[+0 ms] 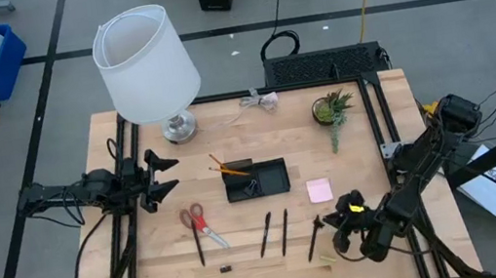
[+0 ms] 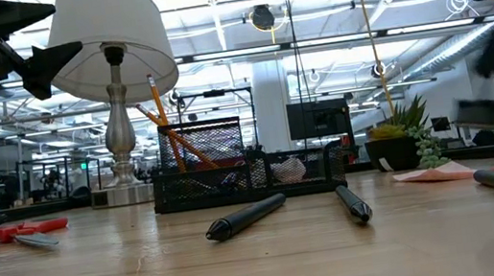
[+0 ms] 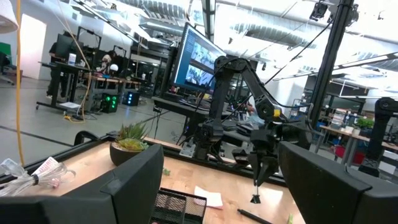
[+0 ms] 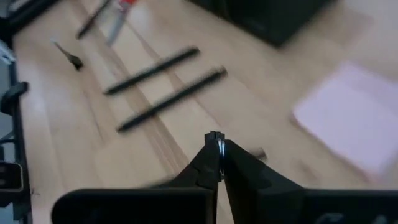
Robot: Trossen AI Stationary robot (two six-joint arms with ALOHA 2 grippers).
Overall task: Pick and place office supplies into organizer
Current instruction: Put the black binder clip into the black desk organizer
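Pens (image 1: 266,235) lie near the tray (image 1: 285,191) from above, one pen (image 1: 314,238) just beside the right gripper (image 1: 343,215), its length pointing toward the pink sticky-note pad; down low it lies flat; that wrist shows fingers (image 4: 249,180) pinched shut, gripping nothing I can see; the left gripper (image 1: 160,175) waits open.

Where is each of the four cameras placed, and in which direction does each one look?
High view: above the table, facing straight down; both arms show, left gripper and right gripper.
Low view: at table-top height, facing level across the pens to the organizer; dark arm parts at the upper corners.
Left wrist view: on the left arm, facing across the table; own fingers in front, right arm beyond.
Right wrist view: facing down at the table; own shut fingertips.
Shared: the pink sticky-note pad.
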